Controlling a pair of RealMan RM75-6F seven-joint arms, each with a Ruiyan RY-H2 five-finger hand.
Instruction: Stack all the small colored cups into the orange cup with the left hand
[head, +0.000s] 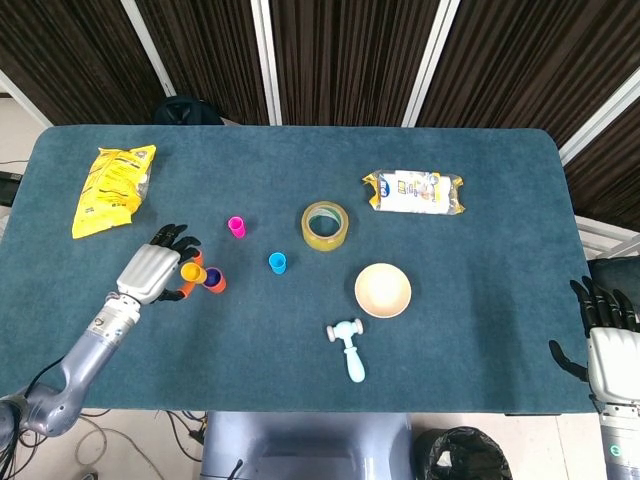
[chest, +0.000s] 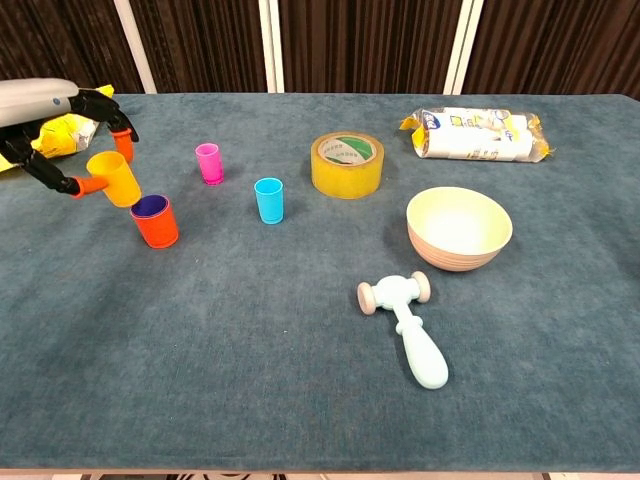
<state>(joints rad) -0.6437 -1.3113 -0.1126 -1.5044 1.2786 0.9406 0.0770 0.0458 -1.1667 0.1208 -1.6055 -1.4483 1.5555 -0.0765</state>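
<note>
A small yellow cup (chest: 113, 178), tilted with its mouth up, is pinched by the left hand (chest: 45, 110) at ten o'clock of the orange cup (chest: 156, 222), whose inside shows purple. The right hand (head: 606, 335) is held open with fingers apart, at the table's (head: 470, 330) four o'clock edge.

In the chest view the left hand (chest: 40, 105) is cut off by the left edge, and it covers most of the yellow snack bag (chest: 70, 135) behind it. The right hand (head: 608, 335) shows only at the head view's lower right corner, wrist cropped. The print on the far white packet (chest: 478, 133) is too small to read.
</note>
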